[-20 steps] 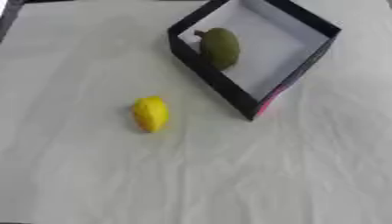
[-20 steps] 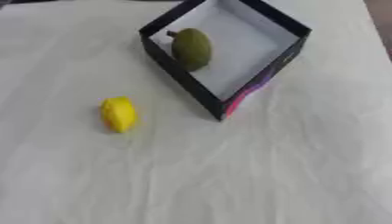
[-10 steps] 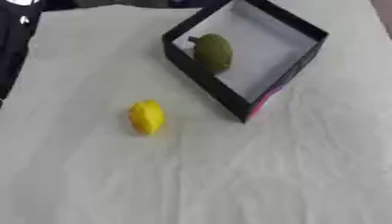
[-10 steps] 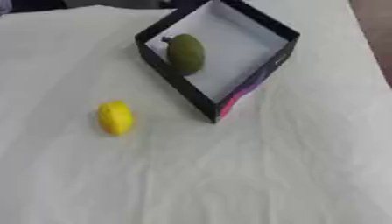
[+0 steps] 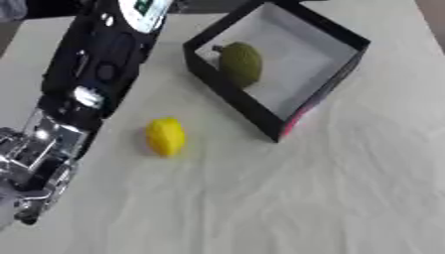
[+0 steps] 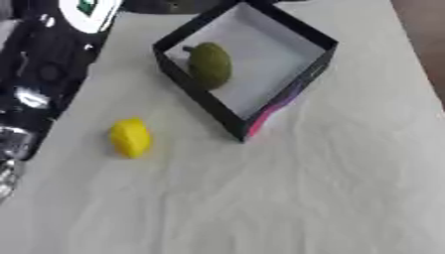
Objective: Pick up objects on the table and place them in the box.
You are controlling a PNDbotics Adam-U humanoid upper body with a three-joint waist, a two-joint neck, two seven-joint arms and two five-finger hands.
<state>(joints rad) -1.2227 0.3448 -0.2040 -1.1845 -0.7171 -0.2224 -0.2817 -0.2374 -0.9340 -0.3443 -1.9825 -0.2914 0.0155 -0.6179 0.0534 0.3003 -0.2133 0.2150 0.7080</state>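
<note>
lemon [image 5: 165, 137] on table [image 5: 330, 198], long axis toward far edge | left hand [image 5: 35, 168] raised, out of view (fingers: cannot tell) | box [image 5: 233, 94] right of it

The yellow fruit [image 5: 165, 137] lies alone on the tabletop [image 5: 330, 198], bare cloth all around it. The left arm [image 5: 91, 74] slants down the left side just beside the fruit, with the left hand [image 5: 31, 176] out of view. The box [image 5: 276, 115] stands to the fruit's upper right, its near black wall between fruit and interior. Inside, a green fruit [image 5: 241, 63] fills the left part; the right part is bare floor.
</note>
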